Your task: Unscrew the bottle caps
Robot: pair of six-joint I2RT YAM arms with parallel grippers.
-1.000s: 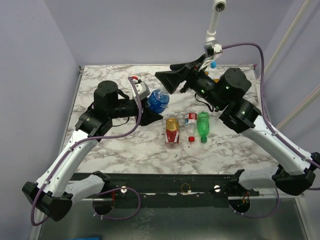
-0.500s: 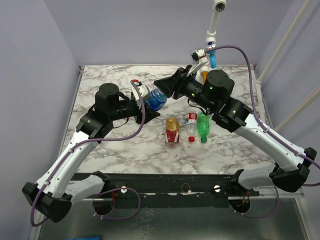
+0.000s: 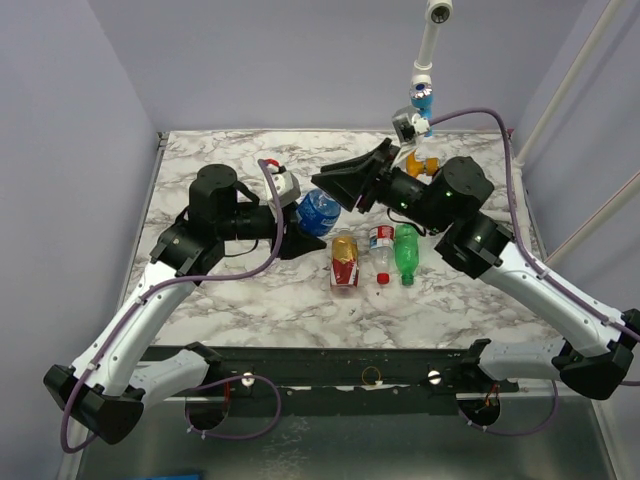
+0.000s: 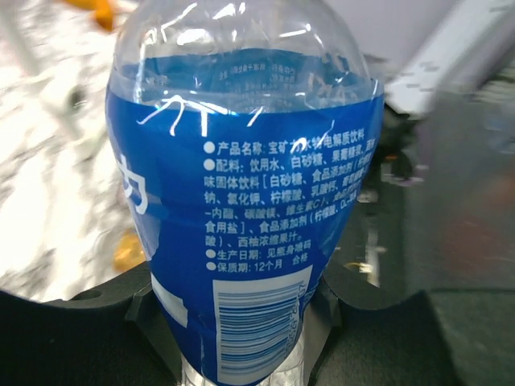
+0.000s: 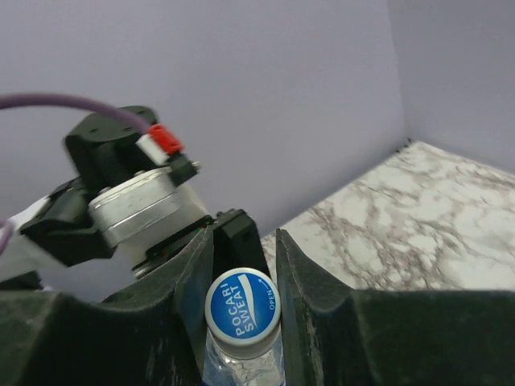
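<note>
Nearest me, three bottles lie side by side on the table (image 3: 250,290), mid-width, well clear of both arms. L to R they are the amber bottle (image 3: 344,258), the red-white bottle (image 3: 381,252) and the green bottle (image 3: 406,252). The red cap (image 3: 383,278) looks to be on the red-white one's near end. The other two caps are too small for me to judge.

Just beyond them, the left gripper (image 4: 241,322) is clamped on the lower body of the blue-label bottle (image 4: 249,201). Its fingers (image 4: 153,314) press in from both sides near the barcode. In the top view that bottle is held w/ its neck end pointing away from the L arm, toward the R arm.

The right gripper (image 5: 241,269) meets it there, narrow, w/ both fingers (image 5: 197,281) hard against the sides of the cap (image 5: 242,304). That cap is bluish-white w/ blue print and sits on the neck. I'd call that a grip on the cap.

Far back, behind the R arm, there's an orange fitting (image 3: 420,162) on the table. A blue fitting (image 3: 424,100) is on the white pole (image 3: 428,45).
</note>
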